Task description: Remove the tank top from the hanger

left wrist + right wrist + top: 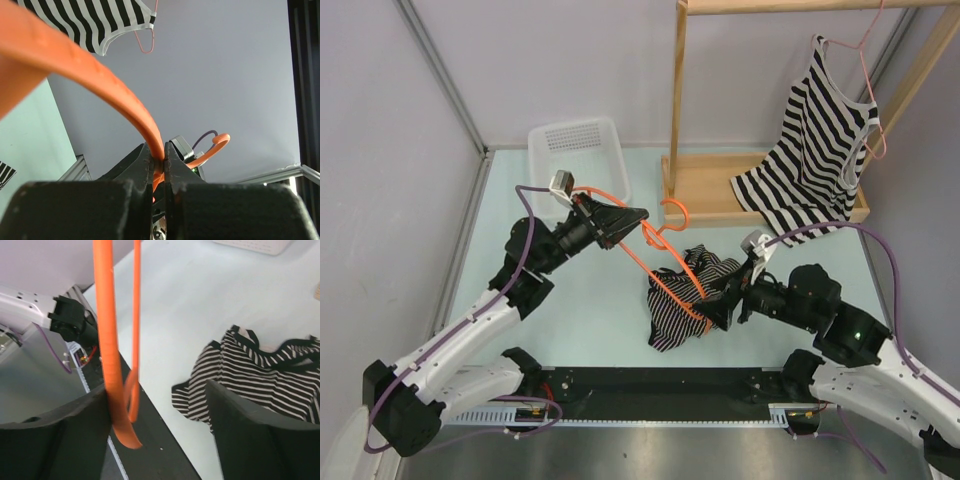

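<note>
My left gripper [623, 221] is shut on one end of an orange hanger [660, 262] and holds it tilted above the table; in the left wrist view the jaws [159, 159] pinch the orange bar [100, 75]. The black-and-white striped tank top [682, 288] lies crumpled on the table under the hanger's lower end. My right gripper [712, 308] is open at that lower end. In the right wrist view the hanger's corner [109, 370] hangs bare between the fingers, close to the left finger [55, 440], and the tank top [265, 375] lies below to the right.
A wooden rack [700, 190] stands at the back right with a second striped top [815, 150] on a pink hanger [868, 90]. A white basket [582, 150] sits at the back left. A black rail [660, 385] runs along the near edge.
</note>
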Available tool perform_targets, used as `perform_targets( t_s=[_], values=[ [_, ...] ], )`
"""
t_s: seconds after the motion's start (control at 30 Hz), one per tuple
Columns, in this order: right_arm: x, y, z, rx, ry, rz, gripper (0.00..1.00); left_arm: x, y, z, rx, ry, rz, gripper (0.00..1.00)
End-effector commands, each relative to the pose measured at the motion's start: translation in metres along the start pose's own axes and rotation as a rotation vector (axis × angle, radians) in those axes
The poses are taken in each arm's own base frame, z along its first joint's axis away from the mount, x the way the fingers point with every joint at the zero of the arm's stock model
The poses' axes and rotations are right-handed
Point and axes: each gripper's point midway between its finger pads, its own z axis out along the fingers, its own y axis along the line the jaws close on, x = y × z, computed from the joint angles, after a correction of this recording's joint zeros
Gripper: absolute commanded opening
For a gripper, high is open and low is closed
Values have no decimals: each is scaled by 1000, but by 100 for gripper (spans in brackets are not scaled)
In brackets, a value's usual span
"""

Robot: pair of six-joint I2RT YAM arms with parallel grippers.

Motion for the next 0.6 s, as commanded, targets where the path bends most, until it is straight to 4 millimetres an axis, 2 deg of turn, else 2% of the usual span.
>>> perform_targets(
  t_s=[0.0, 0.13, 0.17, 0.23, 0.27, 0.3, 0.33, 0.37, 0.4, 0.43, 0.47, 0.5, 0.57],
  values=[
    [-24, 22, 19, -113, -89, 20, 69, 2, -35, -6, 99, 24, -6, 0],
    [-15, 29, 31, -149, -69, 50, 48, -1, -31, -5, 89, 17, 4, 0],
    [-10, 30, 33, -149, -58, 59, 32, -2, -30, -5, 87, 14, 12, 0],
    [-7, 24, 31, -116, -63, 75, 16, -8, -26, -9, 68, -14, 55, 0],
    [-1, 20, 30, -94, -54, 87, 0, -11, -23, -9, 51, -25, 71, 0],
    [0, 18, 28, -78, -57, 107, 0, -14, -16, -12, 16, -42, 109, 1],
    [-5, 14, 22, -52, -89, 118, 0, -20, -15, -14, 4, -62, 137, 6],
    [-5, 11, 19, -38, -97, 128, 0, -23, -12, -15, -14, -70, 160, 17],
    [-4, 8, 15, -12, -93, 153, 0, -25, -2, -16, -53, -71, 213, 45],
    [-9, 0, 11, 38, -115, 165, 0, -28, -4, -18, -62, -86, 249, 58],
    [-3, -8, 5, 88, -95, 178, 0, -29, -1, -19, -78, -89, 283, 67],
    [-13, -11, -1, 123, -111, 187, 0, -30, 12, -22, -136, -81, 341, 79],
    [-15, -35, -10, 282, -113, 210, 0, -36, 15, -29, -175, -114, 399, 83]
  ],
)
